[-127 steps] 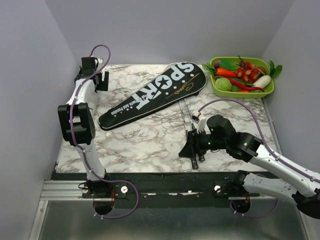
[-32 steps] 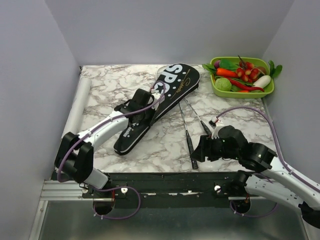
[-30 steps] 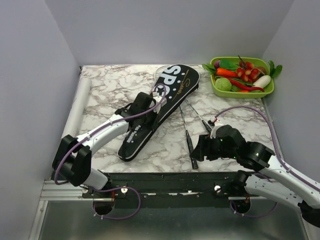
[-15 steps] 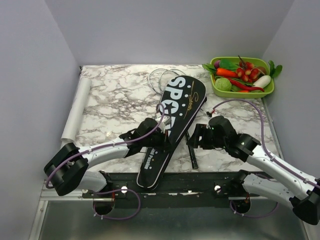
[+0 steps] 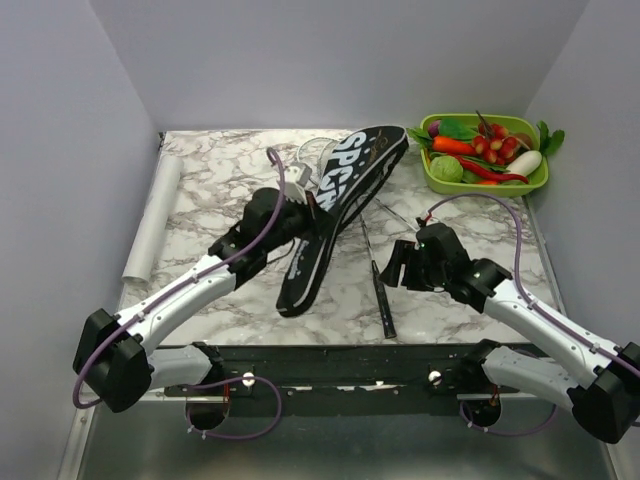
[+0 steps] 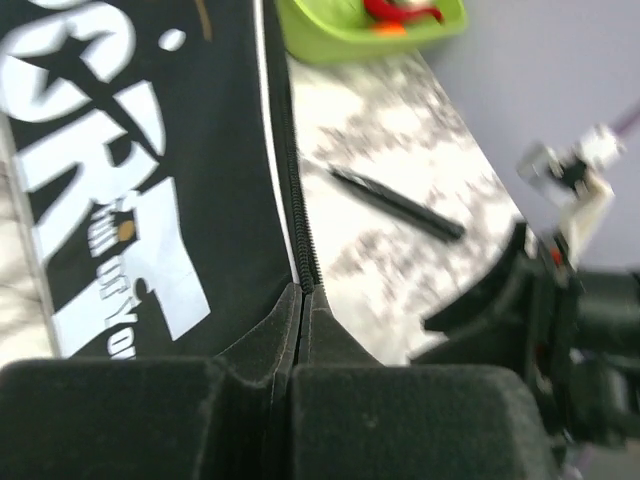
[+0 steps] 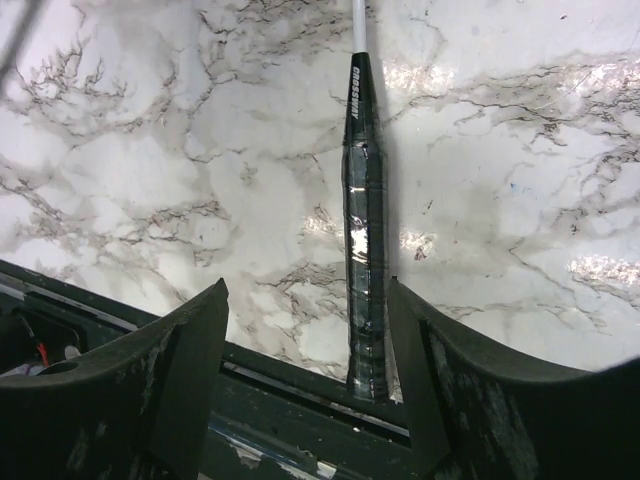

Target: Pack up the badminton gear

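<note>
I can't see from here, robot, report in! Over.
Left gripper shut on SPORT cover edge. Right gripper open at racket handle. Green vegetable tray off to side.

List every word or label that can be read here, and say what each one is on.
"SPOR": big white letters on the black cover, top view; the rest of the word is hidden.
"CROSSWAY", as best it reads: small white print at the top of the racket handle, right wrist view.
Smaller white lettering on the cover, left wrist view: too blurred to read.

cover (image 5: 345, 180) lies across rackets (image 5: 383, 298)
</note>
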Controlling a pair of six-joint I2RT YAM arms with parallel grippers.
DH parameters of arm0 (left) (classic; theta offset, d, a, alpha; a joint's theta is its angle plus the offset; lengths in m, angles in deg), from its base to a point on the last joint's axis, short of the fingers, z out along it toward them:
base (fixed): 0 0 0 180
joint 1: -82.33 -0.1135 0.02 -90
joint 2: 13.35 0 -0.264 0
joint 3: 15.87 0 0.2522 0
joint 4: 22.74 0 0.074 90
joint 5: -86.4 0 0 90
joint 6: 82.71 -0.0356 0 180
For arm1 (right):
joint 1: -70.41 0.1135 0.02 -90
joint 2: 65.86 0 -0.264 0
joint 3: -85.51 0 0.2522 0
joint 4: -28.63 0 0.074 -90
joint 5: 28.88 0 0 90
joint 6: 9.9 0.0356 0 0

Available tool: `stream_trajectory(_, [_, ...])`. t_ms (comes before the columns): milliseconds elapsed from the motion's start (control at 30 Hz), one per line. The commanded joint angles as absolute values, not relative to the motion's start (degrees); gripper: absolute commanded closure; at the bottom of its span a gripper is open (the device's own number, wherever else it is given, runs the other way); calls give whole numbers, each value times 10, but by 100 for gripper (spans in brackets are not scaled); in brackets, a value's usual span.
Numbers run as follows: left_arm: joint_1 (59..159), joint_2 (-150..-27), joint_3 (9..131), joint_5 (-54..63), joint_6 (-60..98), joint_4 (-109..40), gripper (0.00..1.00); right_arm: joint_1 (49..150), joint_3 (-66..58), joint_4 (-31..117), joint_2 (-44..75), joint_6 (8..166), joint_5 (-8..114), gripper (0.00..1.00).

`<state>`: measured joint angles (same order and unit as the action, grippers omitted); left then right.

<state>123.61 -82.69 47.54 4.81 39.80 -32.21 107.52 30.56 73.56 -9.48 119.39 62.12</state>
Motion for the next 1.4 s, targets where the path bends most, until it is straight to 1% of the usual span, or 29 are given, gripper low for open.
stream_trajectory(0, [1156, -812, 512, -9, 350, -389, 100, 1072, 290, 723, -91, 1178, 628, 27])
stream_trajectory(133, [1127, -787, 526, -89, 319, -444, 100, 1072, 295, 717, -87, 1175, 622, 27])
stream_trajectory(167, [1125, -778, 522, -124, 313, -451, 100, 1072, 295, 717, -87, 1173, 624, 27])
stream_trajectory(367, [1127, -703, 471, -165, 332, -482, 100, 1072, 297, 708, -71, 1164, 614, 27])
stream_trajectory(433, [1141, -658, 457, -209, 329, -497, 100, 1072, 300, 703, -68, 1164, 615, 27])
stream_trajectory(500, [1143, -634, 454, -236, 327, -520, 100, 1072, 304, 694, -63, 1162, 592, 27])
stream_trajectory(567, [1144, -622, 454, -238, 327, -535, 100, 1071, 308, 684, -56, 1162, 587, 27])
stream_trajectory(767, [1170, -648, 414, -250, 358, -520, 100, 1072, 304, 666, -28, 1166, 566, 28])
stream_trajectory(933, [1192, -706, 371, -254, 380, -451, 100, 1071, 302, 665, -24, 1165, 576, 27])
stream_trajectory(1000, [1204, -719, 363, -238, 387, -419, 100, 1066, 289, 665, -15, 1156, 597, 25])
stream_trajectory(1133, [1235, -754, 365, -243, 390, -393, 100, 1025, 230, 674, 36, 1118, 603, 25])
stream_trajectory(1167, [1240, -758, 366, -242, 390, -390, 100, 1006, 218, 677, 51, 1097, 622, 25])
stream_trajectory(1367, [1275, -789, 368, -226, 402, -368, 100, 928, 116, 683, 154, 1042, 638, 23])
